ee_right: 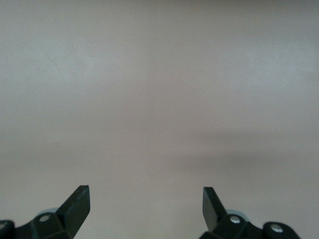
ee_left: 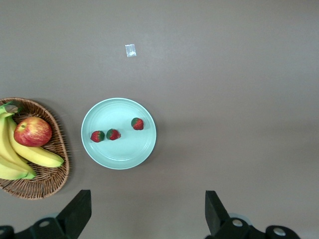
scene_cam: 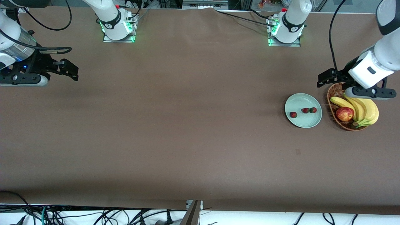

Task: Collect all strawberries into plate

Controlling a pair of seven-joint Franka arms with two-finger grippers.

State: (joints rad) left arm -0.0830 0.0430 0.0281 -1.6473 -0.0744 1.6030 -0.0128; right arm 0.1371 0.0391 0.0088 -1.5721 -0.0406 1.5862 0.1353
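Note:
Three strawberries (scene_cam: 293, 114) (scene_cam: 305, 110) (scene_cam: 313, 110) lie on the pale mint-green plate (scene_cam: 304, 100) toward the left arm's end of the table. In the left wrist view they show as one berry (ee_left: 137, 123) apart and two (ee_left: 113, 134) (ee_left: 97, 136) side by side on the plate (ee_left: 119, 154). My left gripper (scene_cam: 325, 78) (ee_left: 148, 211) is open and empty, raised over the table by the basket's rim. My right gripper (scene_cam: 70, 71) (ee_right: 146, 204) is open and empty, waiting over bare table at the right arm's end.
A brown wicker basket (scene_cam: 331, 93) (ee_left: 45, 181) stands beside the plate, holding a red-yellow apple (scene_cam: 345, 113) (ee_left: 33, 131) and bananas (scene_cam: 365, 109) (ee_left: 35, 155). A small pale tag (ee_left: 130, 50) lies on the brown table nearer to the front camera than the plate.

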